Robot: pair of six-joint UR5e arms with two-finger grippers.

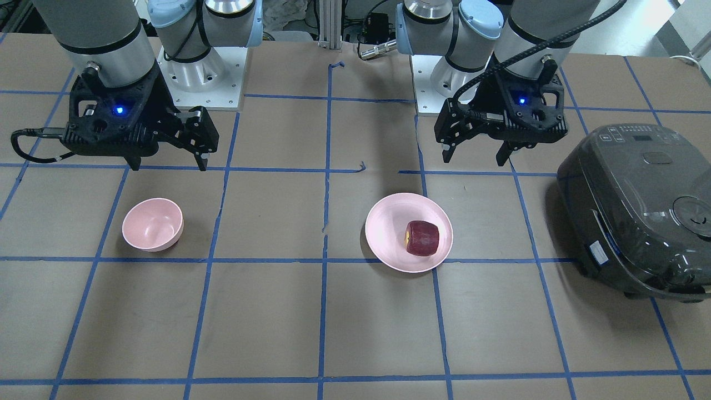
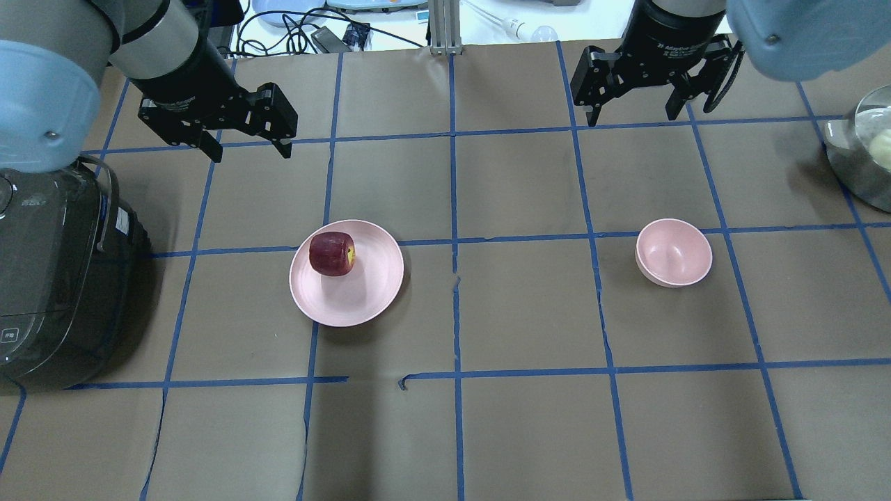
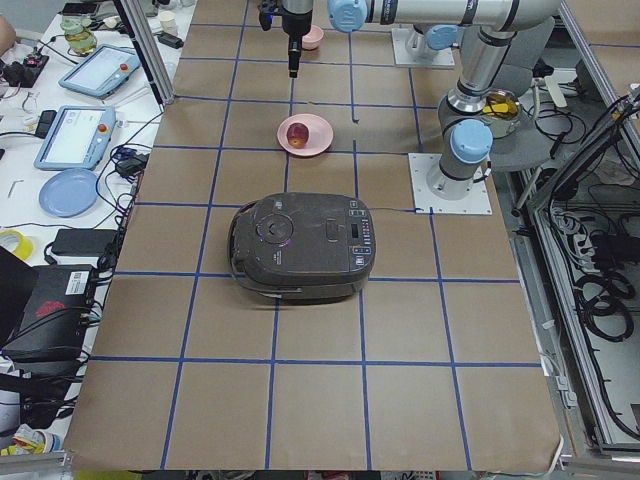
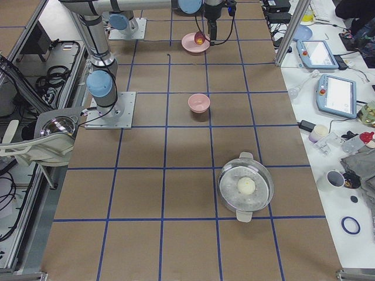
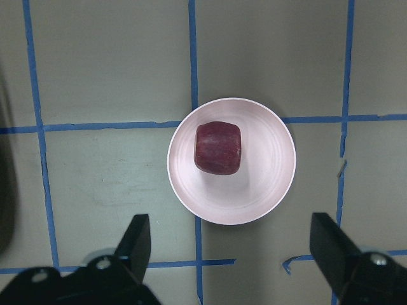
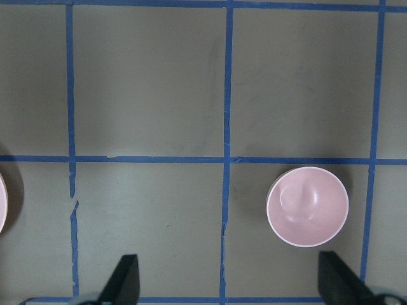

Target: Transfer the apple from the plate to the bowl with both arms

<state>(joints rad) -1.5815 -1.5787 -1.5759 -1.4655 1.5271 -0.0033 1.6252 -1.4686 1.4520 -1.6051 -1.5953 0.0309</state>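
The dark red apple [image 1: 422,238] lies on its side on the wide pink plate [image 1: 389,222], left of the table's middle in the overhead view [image 2: 332,254]. The small deep pink bowl [image 2: 674,252] stands empty on the right. My left gripper [image 2: 247,149] is open and empty, raised above the table beyond the plate [image 2: 362,292]. Its wrist view looks straight down on the apple [image 5: 218,148]. My right gripper [image 2: 632,118] is open and empty, raised beyond the bowl, which shows in its wrist view [image 6: 308,206].
A dark rice cooker [image 2: 49,278] stands at the table's left end, close to the plate's side. A steel pot [image 2: 863,153] with a pale round thing in it sits at the far right edge. Blue tape lines grid the brown table.
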